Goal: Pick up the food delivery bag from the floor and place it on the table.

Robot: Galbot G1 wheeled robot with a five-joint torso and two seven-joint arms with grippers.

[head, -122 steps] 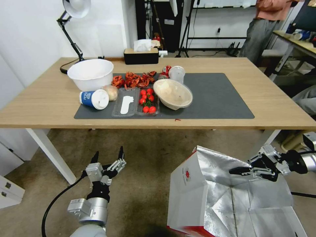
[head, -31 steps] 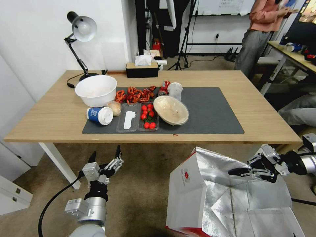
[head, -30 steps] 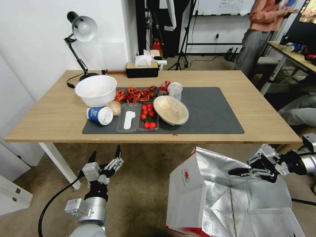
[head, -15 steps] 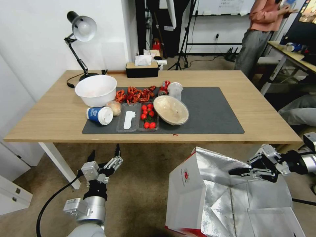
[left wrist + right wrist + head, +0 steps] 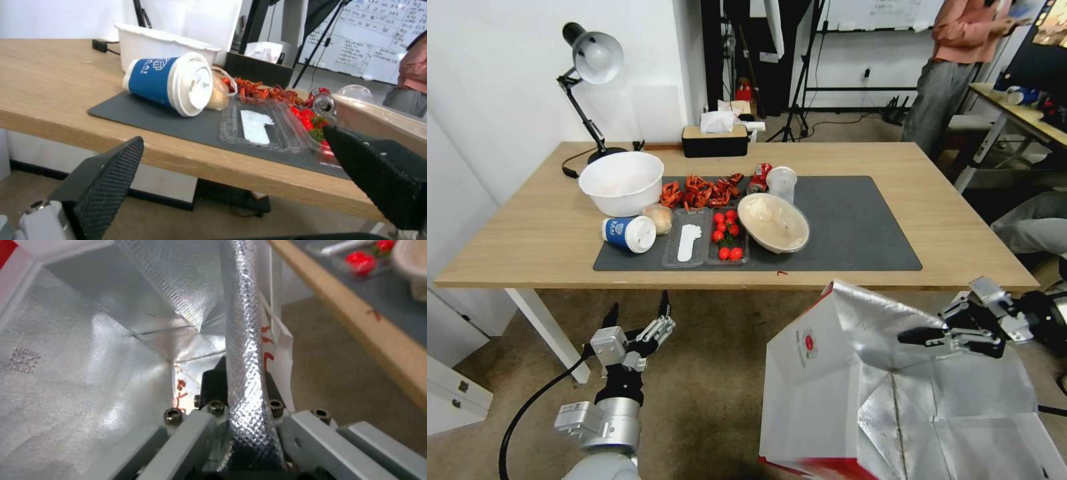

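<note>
Food delivery bag (image 5: 840,393): your target hangs at lower right, mouth open and foil lining up, with its top rim just below the front edge of the table (image 5: 527,227). You judge it in mid-lift; its base runs out of the head view, so you cannot tell whether it is clear of the floor (image 5: 720,373).

Left gripper (image 5: 635,319): your idle arm, low at the left over the carpet and in front of the table leg. Fingers spread, nothing between them. Well apart from the bag, probably so the lift stays unobstructed.

Tabletop, left to right: desk lamp (image 5: 590,57), white bowl (image 5: 620,181), blue paper cup (image 5: 627,233) on its side, clear tray (image 5: 687,239), cherry tomatoes (image 5: 726,235), tan bowl (image 5: 772,222). All of it sits on or near the left and middle of the dark mat (image 5: 854,227); the right-hand part is bare, which you may judge the natural landing spot.

Right gripper (image 5: 924,335): your working arm, at the bag's wall nearest the table. The right wrist view shows the silver foil rim (image 5: 242,340) pinched between its fingers. Holding one thin wall lets the bag hang open.

Risk: with only one edge held, you should expect swing and possible tearing, and the rim must clear the table edge.
</note>
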